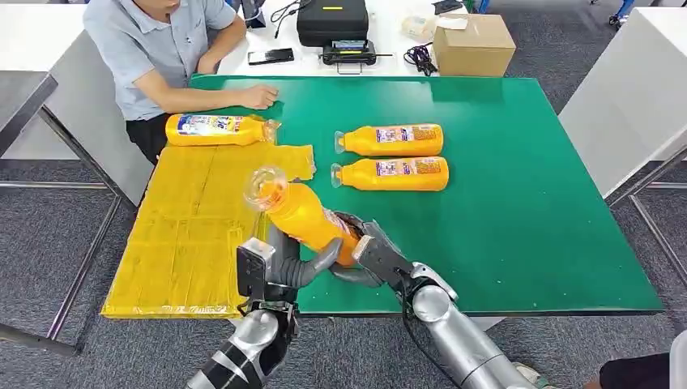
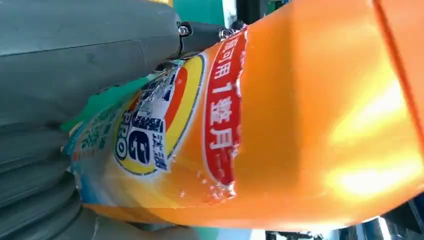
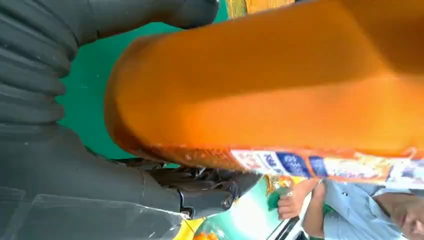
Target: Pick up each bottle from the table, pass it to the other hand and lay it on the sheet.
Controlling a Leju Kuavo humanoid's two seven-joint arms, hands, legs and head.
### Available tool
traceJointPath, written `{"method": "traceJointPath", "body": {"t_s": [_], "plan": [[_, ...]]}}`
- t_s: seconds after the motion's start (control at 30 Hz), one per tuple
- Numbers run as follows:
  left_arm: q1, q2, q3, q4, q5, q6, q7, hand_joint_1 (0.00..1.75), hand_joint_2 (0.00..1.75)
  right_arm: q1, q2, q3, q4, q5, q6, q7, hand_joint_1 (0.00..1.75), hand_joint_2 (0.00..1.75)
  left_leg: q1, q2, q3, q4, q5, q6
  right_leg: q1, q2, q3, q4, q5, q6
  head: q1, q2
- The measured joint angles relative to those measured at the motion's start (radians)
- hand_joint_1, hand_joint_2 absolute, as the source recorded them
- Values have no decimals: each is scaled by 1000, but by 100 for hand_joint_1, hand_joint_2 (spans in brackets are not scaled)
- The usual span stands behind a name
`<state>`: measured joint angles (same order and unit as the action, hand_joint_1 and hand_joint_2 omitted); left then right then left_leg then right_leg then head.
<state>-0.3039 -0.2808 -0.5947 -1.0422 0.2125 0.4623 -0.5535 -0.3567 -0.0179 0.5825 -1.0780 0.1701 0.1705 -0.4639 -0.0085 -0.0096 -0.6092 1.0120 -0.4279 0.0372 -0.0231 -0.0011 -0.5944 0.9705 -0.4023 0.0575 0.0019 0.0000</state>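
Grey carpet floor (image 1: 567, 348), white desks (image 1: 640, 89) w/ metal legs around, cardboard box (image 1: 474, 44), black case (image 1: 332, 20)

Held bottle (image 1: 301, 217): bright orange, clear cap, label with red band, blue and yellow roundel. Table (image 1: 526, 203): flat green. Sheet (image 1: 182, 235): yellow. Person's shirt (image 1: 154, 40): pale blue. Cardboard box (image 1: 474, 44): brown.

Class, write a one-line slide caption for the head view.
Both hands, left hand and right hand, grip a tilted orange bottle beside the yellow sheet; two bottles wait on the green mat.
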Motion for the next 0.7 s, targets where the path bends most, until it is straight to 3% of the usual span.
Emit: {"method": "traceJointPath", "body": {"t_s": [0.03,0.1,0.43,0.7], "plan": [[0,0,1,0,9,-10,7,155,175,0,0,1,2,-2,0,4,0,175,0,0,0,0,0,0,0,0,0,0,0,0,0,0],[-1,-2,3,0,20,-19,15,175,175,2,0,4,7,-3,0,5,0,175,0,0,0,0,0,0,0,0,0,0,0,0,0,0],[9,-1,49,-37,198,-195,108,175,175,2,-3,8,42,-13,0,21,0,175,0,0,0,0,0,0,0,0,0,0,0,0,0,0],[38,18,59,-98,172,-169,114,175,175,48,-18,-23,64,-15,-27,4,0,175,0,-1,-1,0,0,0,0,-1,-1,0,0,0,0,0]]}}
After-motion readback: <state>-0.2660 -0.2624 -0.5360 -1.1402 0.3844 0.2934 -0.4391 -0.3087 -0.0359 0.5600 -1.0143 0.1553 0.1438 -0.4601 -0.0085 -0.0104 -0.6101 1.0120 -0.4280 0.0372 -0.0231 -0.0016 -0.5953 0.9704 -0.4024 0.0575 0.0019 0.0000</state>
